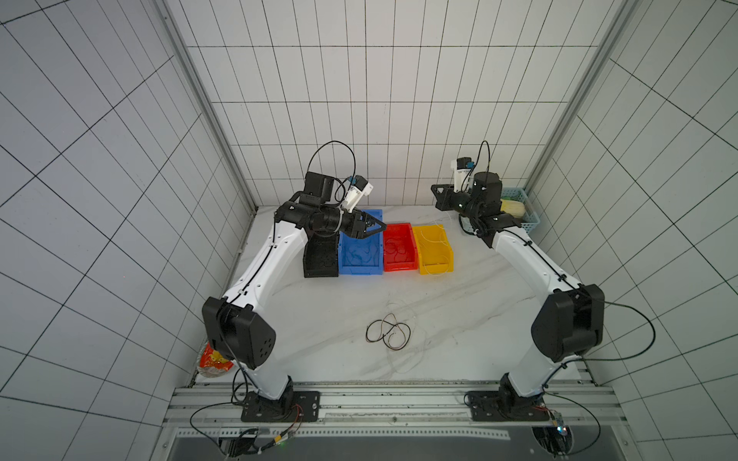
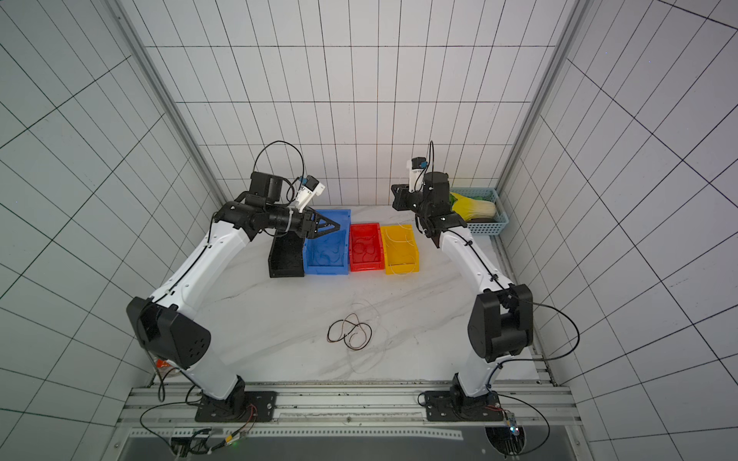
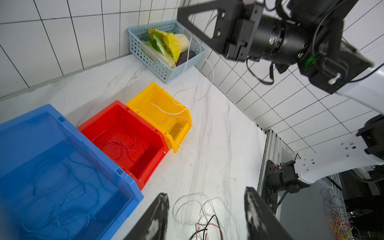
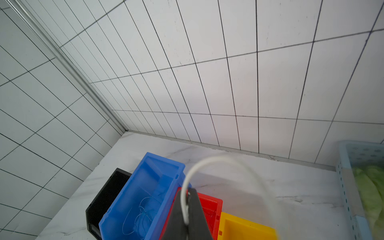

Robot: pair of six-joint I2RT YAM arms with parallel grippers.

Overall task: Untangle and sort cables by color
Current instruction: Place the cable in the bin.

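One white cable point(image 4: 216, 159) pinched by right hand point(image 4: 188, 196), clear only from the wrists; left hand point(image 3: 206, 193) parted.

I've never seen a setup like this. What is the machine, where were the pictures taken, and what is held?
Two robot arms, each ending in a two-fingered gripper. Two pictures look down from overhead; two come from cameras on the wrists. On the table stand a black bin, blue bin, red bin and yellow bin, some holding thin cables; a tangle lies nearer the arms' bases. The right gripper is shut on a white cable. The left gripper is open and empty.
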